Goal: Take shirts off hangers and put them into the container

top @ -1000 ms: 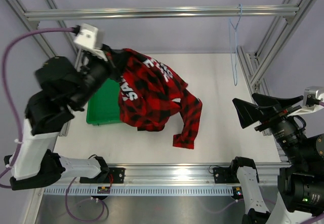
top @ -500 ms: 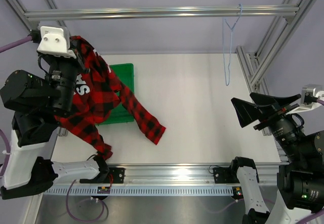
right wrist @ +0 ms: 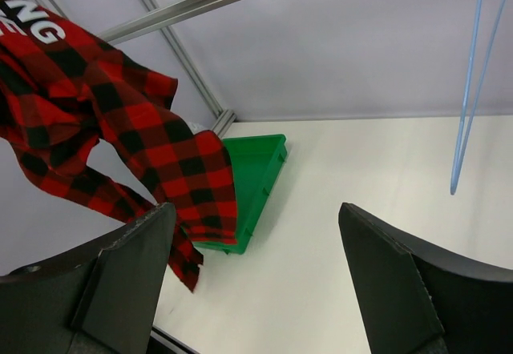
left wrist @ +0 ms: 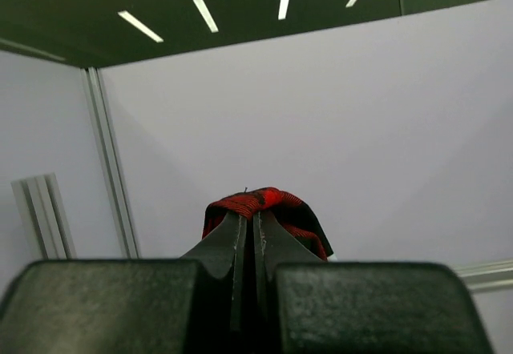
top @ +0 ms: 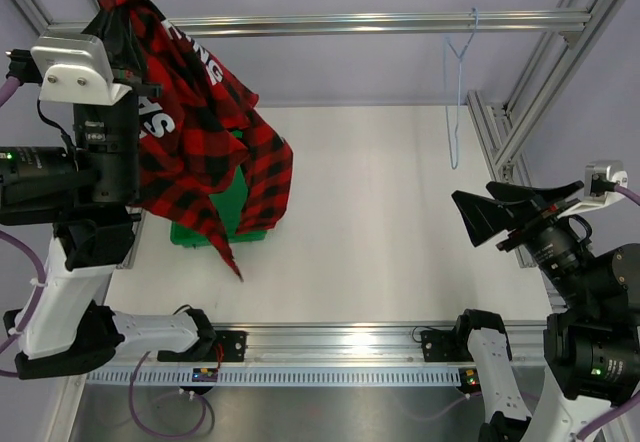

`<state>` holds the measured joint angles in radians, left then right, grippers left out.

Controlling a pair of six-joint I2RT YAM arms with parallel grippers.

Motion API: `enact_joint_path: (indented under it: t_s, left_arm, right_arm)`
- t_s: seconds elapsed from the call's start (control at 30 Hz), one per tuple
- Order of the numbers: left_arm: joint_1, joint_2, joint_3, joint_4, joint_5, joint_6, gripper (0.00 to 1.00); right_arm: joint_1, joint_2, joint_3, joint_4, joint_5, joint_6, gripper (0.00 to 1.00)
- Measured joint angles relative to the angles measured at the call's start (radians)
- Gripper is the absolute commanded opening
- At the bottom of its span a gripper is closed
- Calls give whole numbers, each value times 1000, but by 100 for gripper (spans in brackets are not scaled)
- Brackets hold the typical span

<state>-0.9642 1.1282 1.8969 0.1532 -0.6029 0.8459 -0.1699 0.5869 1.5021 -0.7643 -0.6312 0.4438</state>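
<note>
Left tool (left wrist: 248, 226) clamped shut on shirt (top: 200, 132) fabric, held high at left; right tool (right wrist: 255, 210) wide open, gripping nothing, over tabletop (top: 380, 222). Shirt drapes down over green tray (top: 200, 227). Blue hanger (top: 455, 92) hangs from top rail (top: 350, 24), well apart from shirt

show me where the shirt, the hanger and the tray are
shirt (top: 200, 132), top view, the plaid middle of the cloth
hanger (right wrist: 454, 186), right wrist view, the lower corner of the wire
tray (right wrist: 255, 166), right wrist view, its bare green floor
</note>
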Motion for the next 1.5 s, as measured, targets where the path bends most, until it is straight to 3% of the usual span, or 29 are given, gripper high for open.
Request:
enact_joint_path:
  t_s: [0.23,0.5,0.7,1.23,1.5]
  left_arm:
    - [27,63,71,99,94,109,0]
    - [181,132,74,175,172,122,0]
    - [342,198,88,227,223,74,0]
    - [541,343,178,370,279,-18,0]
    - [690,428,125,404,294,-108,0]
  right_arm:
    - [3,1,-22,19,-33,24,90]
    - [18,8,-21,27,-45,31,90]
    - [39,25,-21,27,-44,31,90]
    - [195,79,-1,14,-44,17,90]
    - [242,82,-41,32,-56,27,90]
